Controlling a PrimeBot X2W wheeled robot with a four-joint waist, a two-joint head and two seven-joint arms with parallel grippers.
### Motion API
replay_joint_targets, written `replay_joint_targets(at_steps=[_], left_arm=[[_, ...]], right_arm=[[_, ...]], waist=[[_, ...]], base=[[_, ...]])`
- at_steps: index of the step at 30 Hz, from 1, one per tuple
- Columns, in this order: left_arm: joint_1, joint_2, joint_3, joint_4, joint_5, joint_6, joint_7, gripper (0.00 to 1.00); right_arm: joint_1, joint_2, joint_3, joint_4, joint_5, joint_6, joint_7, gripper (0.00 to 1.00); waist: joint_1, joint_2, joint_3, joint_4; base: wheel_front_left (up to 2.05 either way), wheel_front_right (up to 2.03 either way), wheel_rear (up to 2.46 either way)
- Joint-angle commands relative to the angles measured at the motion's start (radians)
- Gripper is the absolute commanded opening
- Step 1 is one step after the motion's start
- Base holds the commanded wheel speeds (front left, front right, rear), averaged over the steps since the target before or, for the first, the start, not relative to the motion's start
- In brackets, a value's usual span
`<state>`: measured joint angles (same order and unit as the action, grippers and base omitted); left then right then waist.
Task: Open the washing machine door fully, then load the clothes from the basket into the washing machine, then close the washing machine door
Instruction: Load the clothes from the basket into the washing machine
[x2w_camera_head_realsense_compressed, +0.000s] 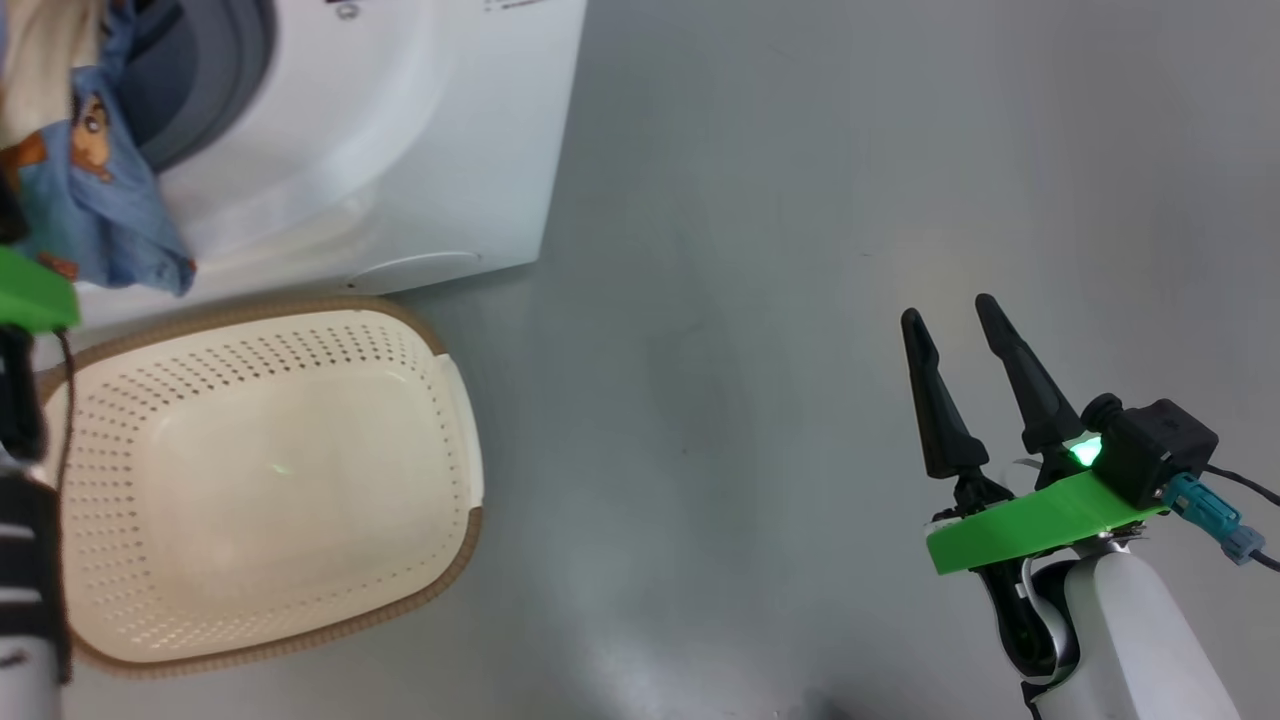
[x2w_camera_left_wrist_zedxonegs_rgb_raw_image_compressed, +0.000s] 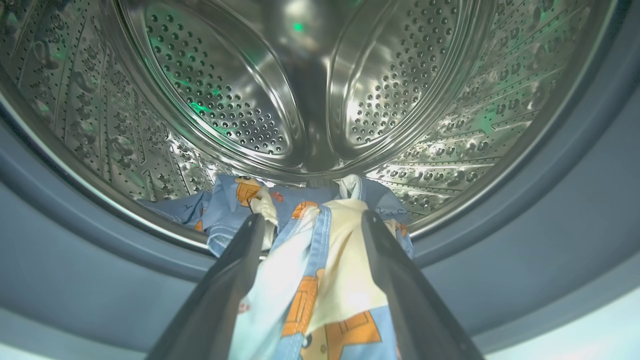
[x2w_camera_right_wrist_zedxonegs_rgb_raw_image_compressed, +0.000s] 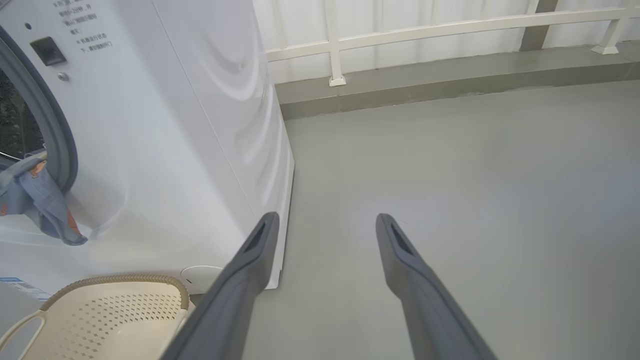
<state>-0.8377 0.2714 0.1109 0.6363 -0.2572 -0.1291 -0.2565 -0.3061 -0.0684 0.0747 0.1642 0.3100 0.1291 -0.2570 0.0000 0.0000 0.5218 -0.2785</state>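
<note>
The washing machine (x2w_camera_head_realsense_compressed: 400, 150) is seen standing on a grey floor (x2w_camera_head_realsense_compressed: 750, 300) with its round opening uncovered. The clothes (x2w_camera_left_wrist_zedxonegs_rgb_raw_image_compressed: 320, 250) are laid across the lower edge of that opening. One part rests inside the steel drum (x2w_camera_left_wrist_zedxonegs_rgb_raw_image_compressed: 225, 100). The rest is draped over the grey-blue rubber ring (x2w_camera_left_wrist_zedxonegs_rgb_raw_image_compressed: 550, 225) and hangs down the white front of the machine. The light blue fabric is printed with orange-brown figures, and a cream patch is seen on it.

The left tool (x2w_camera_left_wrist_zedxonegs_rgb_raw_image_compressed: 312, 225) is held at the mouth of the machine and pointed into the drum. Its two dark fingers are spread wide, with the fabric lying between them. Whether the cloth is pressed by either finger cannot be told.

The basket (x2w_camera_head_realsense_compressed: 440, 340) is set on the floor just in front of the machine, below the hanging fabric. Its brown woven-look rim lies close to the machine's bottom edge.

The right tool (x2w_camera_head_realsense_compressed: 948, 309) is held over bare floor, well apart from the machine and off to its side. Its fingers are spread, and nothing is seen between them. In the right wrist view a white railing (x2w_camera_right_wrist_zedxonegs_rgb_raw_image_compressed: 425, 25) is seen behind the machine, and a blue label (x2w_camera_right_wrist_zedxonegs_rgb_raw_image_compressed: 20, 286) is stuck low on its front.
</note>
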Motion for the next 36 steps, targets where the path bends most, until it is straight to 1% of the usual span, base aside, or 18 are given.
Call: replay_joint_targets(at_steps=[1,7,13,16,22,25,36], left_arm=[[0.036,0.037,0.023,-0.043,-0.002,-0.001,-0.005,1.0],[0.138,-0.003,0.023,-0.129,-0.008,-0.001,-0.005,1.0],[0.246,-0.029,0.029,-0.211,-0.002,-0.001,-0.005,1.0],[0.31,-0.044,0.04,-0.253,0.003,-0.001,-0.005,1.0],[0.46,-0.093,0.069,-0.351,0.005,-0.001,-0.005,1.0],[0.522,-0.106,0.076,-0.388,0.006,-0.001,-0.005,1.0],[0.666,-0.146,0.105,-0.481,0.009,-0.001,-0.005,1.0]], right_arm=[[0.025,-0.009,0.013,-0.019,-0.007,0.002,-0.005,1.0],[0.032,-0.025,0.007,-0.019,-0.008,0.002,-0.005,1.0],[0.037,-0.038,0.007,-0.016,-0.009,0.002,-0.005,1.0],[0.039,-0.043,0.008,-0.014,-0.009,0.002,-0.005,1.0],[0.052,-0.055,0.007,-0.009,-0.007,0.002,-0.005,1.0],[0.058,-0.059,0.007,-0.005,-0.006,0.002,-0.005,1.0],[0.072,-0.07,0.005,-0.003,-0.005,0.002,-0.005,1.0]], waist=[[0.0,0.0,-0.012,0.015],[0.0,0.0,-0.026,0.042],[0.0,0.0,-0.045,0.063],[0.0,0.0,-0.055,0.071],[0.0,0.0,-0.083,0.09],[0.0,0.0,-0.096,0.097],[0.0,0.0,-0.116,0.117]], base=[[0.0,0.0,0.0],[0.0,0.0,0.0],[0.0,0.0,0.0],[0.0,0.0,0.0],[0.0,0.0,0.0],[0.0,0.0,0.0],[0.0,0.0,0.0]])
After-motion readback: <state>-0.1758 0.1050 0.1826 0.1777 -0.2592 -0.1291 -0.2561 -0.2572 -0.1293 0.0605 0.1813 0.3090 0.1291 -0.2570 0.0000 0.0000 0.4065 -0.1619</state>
